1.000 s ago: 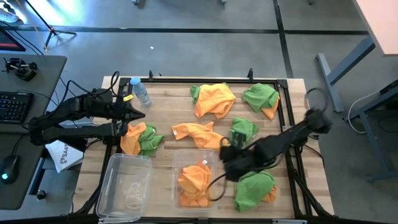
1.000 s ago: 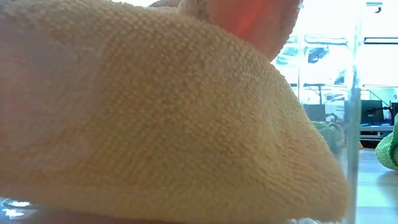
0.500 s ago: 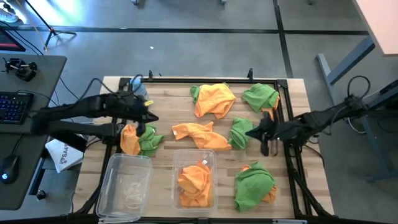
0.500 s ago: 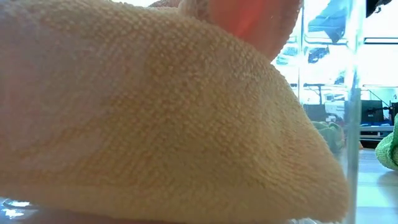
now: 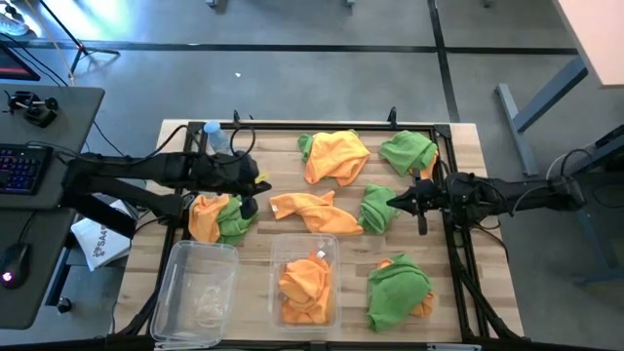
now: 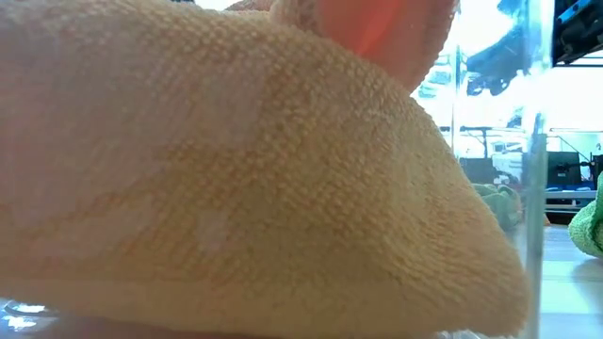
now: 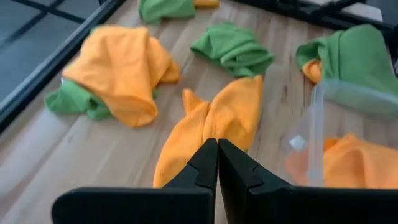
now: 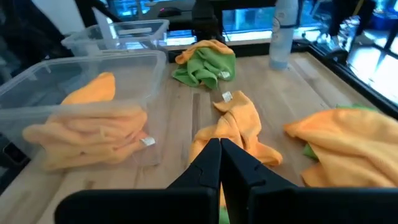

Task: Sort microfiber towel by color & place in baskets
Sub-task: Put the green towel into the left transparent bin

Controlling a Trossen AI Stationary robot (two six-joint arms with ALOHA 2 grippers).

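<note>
We saw the left gripper (image 5: 255, 185) and the right gripper (image 5: 393, 203) both pressed together, holding nothing. Between them lay an orange towel (image 5: 314, 211); a basket (image 5: 306, 280) nearby held orange towels.

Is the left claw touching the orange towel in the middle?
Apart. The left wrist view shows the shut left gripper held above the orange towel, holding nothing.

I see an orange towel (image 5: 310, 212) lying crumpled between my two closed end effectors, left end effector (image 5: 255, 185) and right end effector (image 5: 393, 203). Nearer me, one clear basket (image 5: 334, 255) holds folded orange towels (image 5: 305, 283); the other basket (image 5: 198, 292) beside it sits bare.
</note>
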